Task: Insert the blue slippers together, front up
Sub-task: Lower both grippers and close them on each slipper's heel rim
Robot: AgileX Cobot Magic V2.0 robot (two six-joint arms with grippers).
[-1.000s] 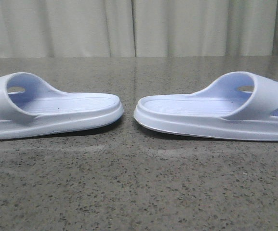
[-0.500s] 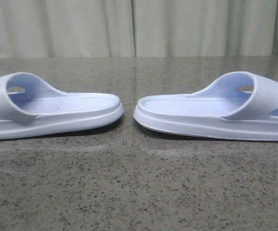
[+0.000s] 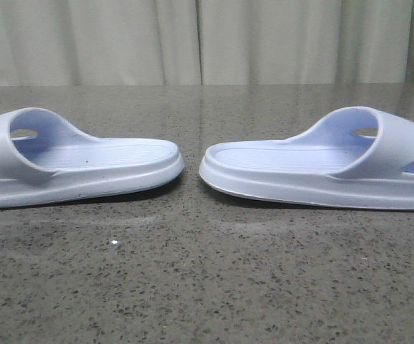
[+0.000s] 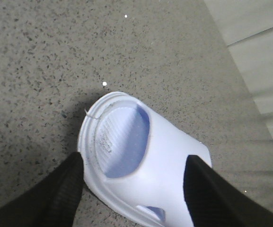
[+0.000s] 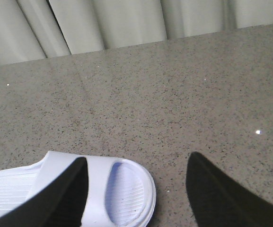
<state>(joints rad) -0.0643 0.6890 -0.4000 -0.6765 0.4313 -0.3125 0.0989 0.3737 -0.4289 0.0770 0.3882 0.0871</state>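
Two pale lavender-blue slippers lie sole-down on the table, heels facing each other across a small gap. The left slipper [image 3: 85, 168] has its strap at the far left, and the right slipper [image 3: 314, 168] has its strap at the far right. Neither gripper shows in the front view. In the left wrist view my left gripper [image 4: 135, 161] is open, with a black finger on each side of the left slipper's strap [image 4: 164, 156]. In the right wrist view my right gripper [image 5: 137, 161] is open above the right slipper's toe end [image 5: 124, 194], with one finger over its strap.
The speckled grey stone table [image 3: 207, 287] stretches back to pale curtains [image 3: 207, 43]. The left wrist view shows the table's edge and the curtains [image 4: 254, 47] beyond it.
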